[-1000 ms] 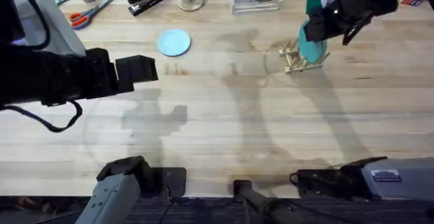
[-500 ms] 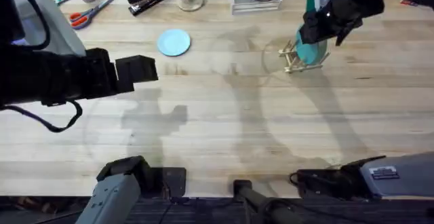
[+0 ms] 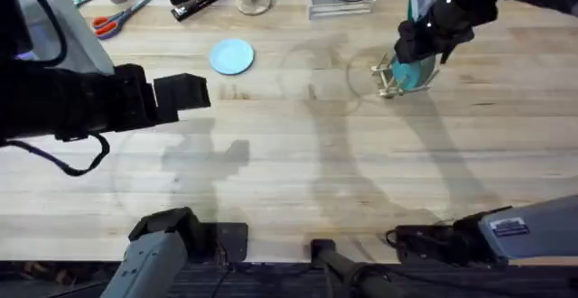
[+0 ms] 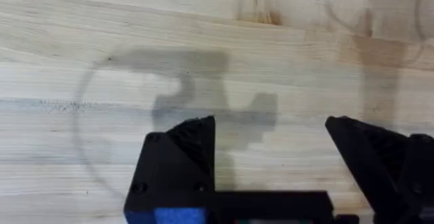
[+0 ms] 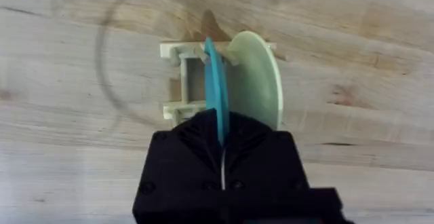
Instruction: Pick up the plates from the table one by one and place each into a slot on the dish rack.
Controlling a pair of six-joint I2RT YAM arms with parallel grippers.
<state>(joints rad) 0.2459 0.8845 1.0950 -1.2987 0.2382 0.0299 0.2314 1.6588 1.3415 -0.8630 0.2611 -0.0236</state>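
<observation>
Spanning the view, light plank table (image 3: 298, 153), left gripper (image 4: 271, 159) open, right gripper (image 5: 222, 142) seemingly pinching teal plate (image 5: 215, 88).

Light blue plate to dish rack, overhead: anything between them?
Nothing. In the overhead view only bare table runs from the light blue plate to the dish rack, where the right end effector holds the teal plate.

Teal plate (image 5: 215, 88): upright on edge in a slot of the dish rack (image 5: 178, 78) (far right of the table (image 3: 298, 162)), beside a pale yellow plate. Light blue plate (image 3: 232, 56): flat, far left of centre.
</observation>
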